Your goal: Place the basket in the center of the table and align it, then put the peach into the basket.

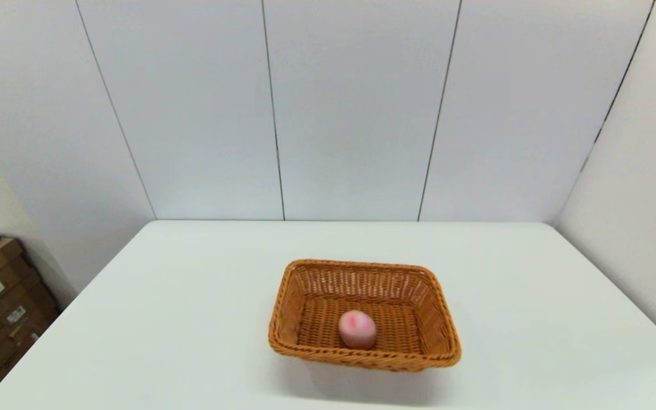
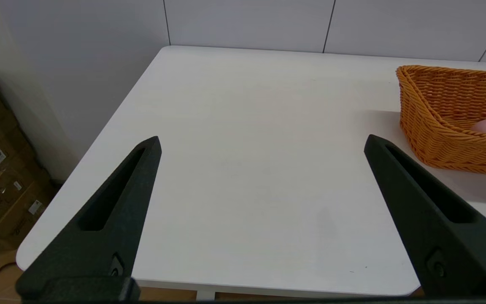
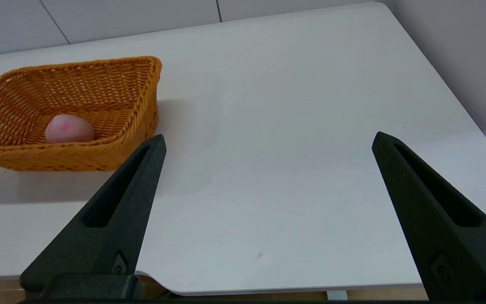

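both our end effectors sit nearest, pulled back at the near edge of the large plain white desk [image 1: 191, 319]: left end effector [image 2: 262, 143] and right end effector [image 3: 268, 141] each with fingers spread wide, holding nothing. between them, the rectangular orange-brown woven wicker basket [image 1: 445, 327] stands about mid-desk, nearly square to its edges. we judge the task done; best we stay clear. the small pale pink blotched peach [image 1: 357, 329] rests on the basket floor, near its front wall.
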Robot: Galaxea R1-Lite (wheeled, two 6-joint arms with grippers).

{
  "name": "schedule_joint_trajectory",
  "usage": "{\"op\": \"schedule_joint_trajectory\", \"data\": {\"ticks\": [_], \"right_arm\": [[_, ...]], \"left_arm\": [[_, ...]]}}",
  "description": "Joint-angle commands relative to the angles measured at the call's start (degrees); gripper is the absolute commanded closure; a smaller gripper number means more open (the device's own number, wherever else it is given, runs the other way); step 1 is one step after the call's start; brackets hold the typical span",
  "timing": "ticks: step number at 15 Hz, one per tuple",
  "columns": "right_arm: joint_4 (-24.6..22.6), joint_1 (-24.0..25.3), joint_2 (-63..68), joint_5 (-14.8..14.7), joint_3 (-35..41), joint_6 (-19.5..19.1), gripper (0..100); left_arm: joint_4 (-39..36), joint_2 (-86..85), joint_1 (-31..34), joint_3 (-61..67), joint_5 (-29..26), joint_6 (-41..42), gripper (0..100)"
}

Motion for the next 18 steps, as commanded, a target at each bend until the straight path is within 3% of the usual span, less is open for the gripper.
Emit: {"op": "schedule_joint_trajectory", "data": {"ticks": [1,6,9,18], "right_arm": [[0.0,0.0,-0.9,0.1,0.8,-0.1,0],[1.0,-1.3,-4.8,1.1,0.5,-1.7,0],[8.9,-1.6,-13.2,1.6,0.7,-5.9,0],[8.5,-1.8,-14.3,0.9,2.8,-7.1,0]], "left_arm": [[0.0,0.1,0.0,0.0,0.0,0.0,0],[0.0,0.1,0.0,0.0,0.0,0.0,0],[0.0,0.1,0.0,0.0,0.0,0.0,0],[0.0,0.1,0.0,0.0,0.0,0.0,0]]}}
